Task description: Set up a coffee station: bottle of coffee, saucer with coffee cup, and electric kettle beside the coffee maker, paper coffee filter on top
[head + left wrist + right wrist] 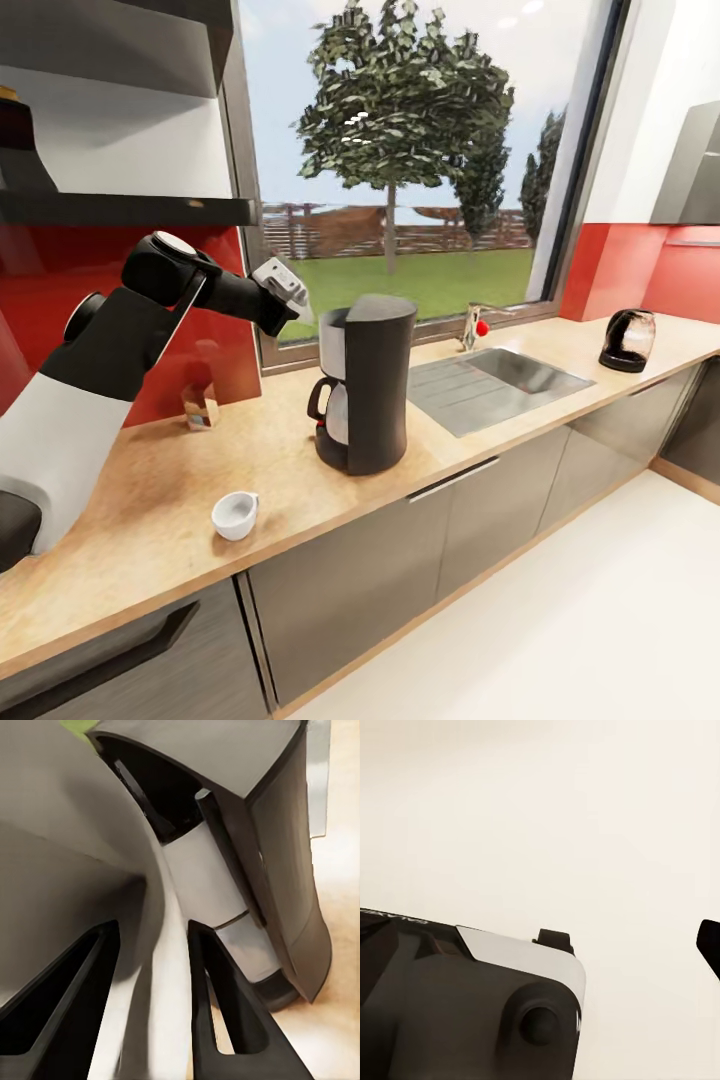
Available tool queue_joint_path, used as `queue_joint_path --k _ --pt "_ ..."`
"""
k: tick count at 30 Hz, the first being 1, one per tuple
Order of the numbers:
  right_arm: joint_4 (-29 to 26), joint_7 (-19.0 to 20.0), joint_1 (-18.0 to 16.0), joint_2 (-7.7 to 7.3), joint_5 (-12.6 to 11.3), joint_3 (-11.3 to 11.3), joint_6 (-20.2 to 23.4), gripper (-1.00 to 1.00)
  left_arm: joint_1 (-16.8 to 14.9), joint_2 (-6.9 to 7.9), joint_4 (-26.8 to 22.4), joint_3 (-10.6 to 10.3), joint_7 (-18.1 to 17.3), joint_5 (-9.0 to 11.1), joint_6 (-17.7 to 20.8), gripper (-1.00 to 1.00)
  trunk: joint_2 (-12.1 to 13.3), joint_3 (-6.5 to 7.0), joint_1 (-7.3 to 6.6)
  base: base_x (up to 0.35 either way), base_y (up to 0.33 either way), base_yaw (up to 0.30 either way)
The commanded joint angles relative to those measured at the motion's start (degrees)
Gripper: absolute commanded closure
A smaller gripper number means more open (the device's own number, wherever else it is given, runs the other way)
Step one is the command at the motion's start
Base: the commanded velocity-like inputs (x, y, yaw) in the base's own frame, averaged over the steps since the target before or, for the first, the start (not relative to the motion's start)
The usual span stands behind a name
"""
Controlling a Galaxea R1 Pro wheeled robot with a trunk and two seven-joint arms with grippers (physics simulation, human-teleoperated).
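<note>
Coffee maker [365, 385] stood upright on the table [200, 500], directly below and ahead of the left pincer [154, 1005], whose fingers [217, 1005] were spread, empty.

The wood-grain table [150, 520] is carrying the coffee maker [365, 385], coffee cup [236, 515], paper coffee [200, 408] filter and electric kettle [628, 341].
</note>
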Motion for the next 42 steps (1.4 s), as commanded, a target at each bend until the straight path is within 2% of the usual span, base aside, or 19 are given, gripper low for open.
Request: queue_joint_path --k 1,42 --pt "0.0 0.0 0.0 -0.03 0.0 0.2 -0.2 -1.00 -0.1 0.03 -0.1 0.0 -0.6 -0.7 0.1 1.00 0.0 -0.07 0.02 0.206 0.000 0.000" --pt "0.0 0.1 0.0 -0.03 0.0 0.2 -0.1 -1.00 -0.1 0.03 -0.2 -0.1 -0.6 -0.7 0.1 1.00 0.0 -0.07 0.02 0.126 -0.015 0.000"
